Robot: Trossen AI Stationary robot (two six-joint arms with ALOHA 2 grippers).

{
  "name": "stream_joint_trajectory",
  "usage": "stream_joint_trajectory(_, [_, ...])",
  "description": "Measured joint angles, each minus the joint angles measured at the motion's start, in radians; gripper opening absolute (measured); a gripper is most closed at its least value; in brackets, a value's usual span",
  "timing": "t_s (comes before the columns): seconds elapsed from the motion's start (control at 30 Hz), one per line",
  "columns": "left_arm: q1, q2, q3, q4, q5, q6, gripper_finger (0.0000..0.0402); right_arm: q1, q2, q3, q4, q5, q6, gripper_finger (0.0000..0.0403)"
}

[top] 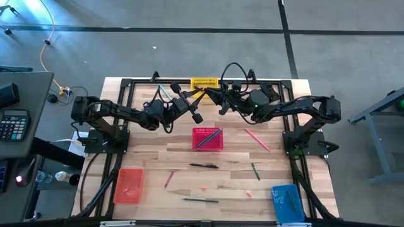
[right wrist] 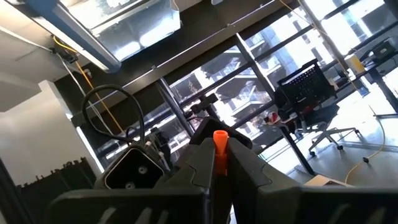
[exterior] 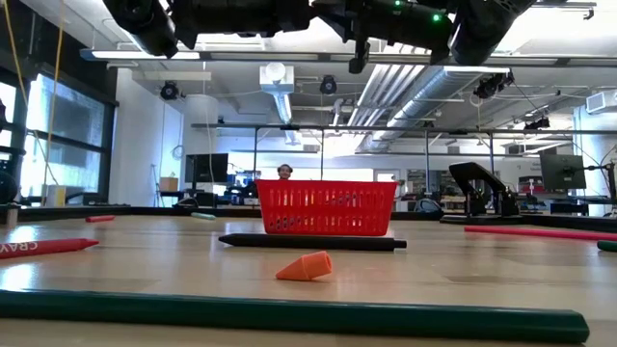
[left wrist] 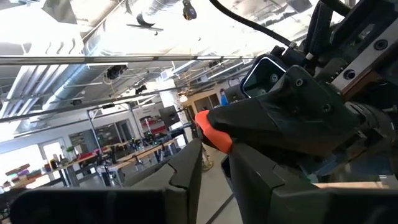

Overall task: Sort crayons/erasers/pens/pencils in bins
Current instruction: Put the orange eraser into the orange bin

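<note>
Both grippers meet high above the table, largely hidden; the right gripper [right wrist: 219, 163] pinches an orange eraser [right wrist: 219, 152], its tip between the left gripper's [left wrist: 214, 163] slightly parted fingers.

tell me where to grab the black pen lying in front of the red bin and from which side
Take the black pen at its middle, coming straight down from above. It lies flat on the bare table, apart from the red bin, with nothing touching it. Its long axis runs left to right in the high view, so the fingers should close across the thin barrel, one toward the bin and one on the opposite side.
</note>
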Motion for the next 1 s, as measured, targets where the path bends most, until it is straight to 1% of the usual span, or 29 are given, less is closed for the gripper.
stream_joint_trajectory(0.17, [0.000,0.000,0.000,0.002,0.000,0.003,0.0044,0.000,-0.001,0.000,0.000,0.000,0.000,0.0018])
stream_joint_trajectory(0.33, [0.000,0.000,0.000,0.003,0.001,0.026,0.0008,0.000,-0.001,0.000,0.000,0.000,-0.011,0.0043])
stream_joint_trajectory(0.47, [0.000,0.000,0.000,0.003,-0.003,0.042,0.0003,0.000,-0.001,0.000,-0.003,-0.011,-0.047,0.0080])
stream_joint_trajectory(0.63, [0.000,0.000,0.000,-0.003,-0.009,0.045,0.0001,0.000,-0.001,0.000,-0.006,-0.019,-0.104,0.0135])
stream_joint_trajectory(0.83, [0.000,0.000,0.000,-0.111,-0.030,0.010,0.0000,-0.024,-0.009,0.000,-0.079,-0.011,-0.151,0.0200])
stream_joint_trajectory(1.0, [0.000,0.000,-0.027,-0.160,-0.045,-0.055,0.0000,-0.057,-0.009,0.000,-0.110,-0.008,-0.151,0.0231])
